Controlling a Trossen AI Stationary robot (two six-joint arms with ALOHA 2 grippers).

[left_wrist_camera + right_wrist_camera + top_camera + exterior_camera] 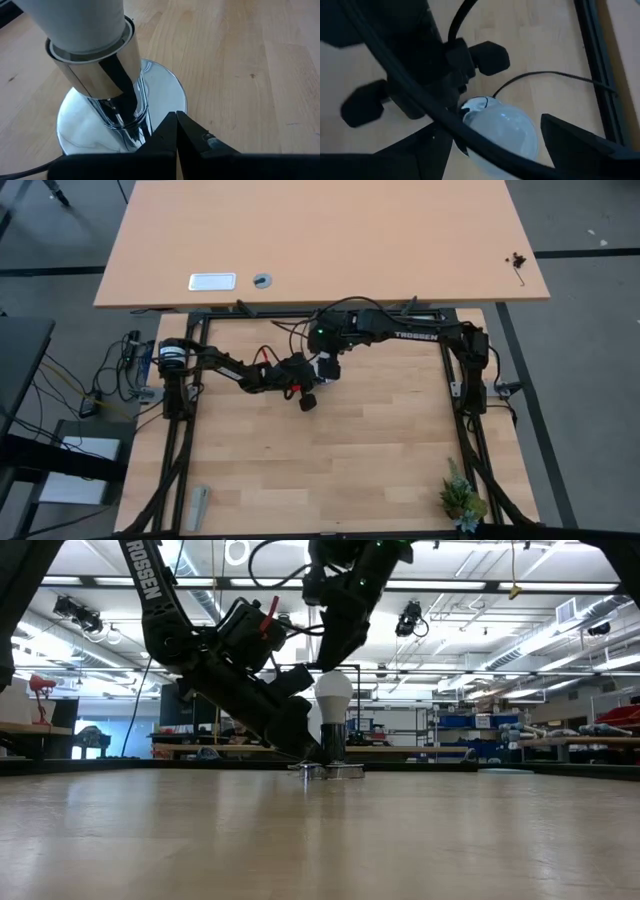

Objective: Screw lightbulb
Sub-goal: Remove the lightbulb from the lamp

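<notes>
While the white frosted lightbulb (333, 692) stands in its shiny round socket base (120, 125) mid-table, the right gripper (490, 145), arm marked "TROSSEN", spreads around it; the left gripper (176, 131) is pressed together beside the base.

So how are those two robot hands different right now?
The left hand is shut, fingertips pressed together, low beside the shiny lamp base. The right hand is open, its fingers either side of the white lightbulb, above it. The left reaches in at a slant; the right comes down from overhead. Both are dark and two-fingered.
</notes>
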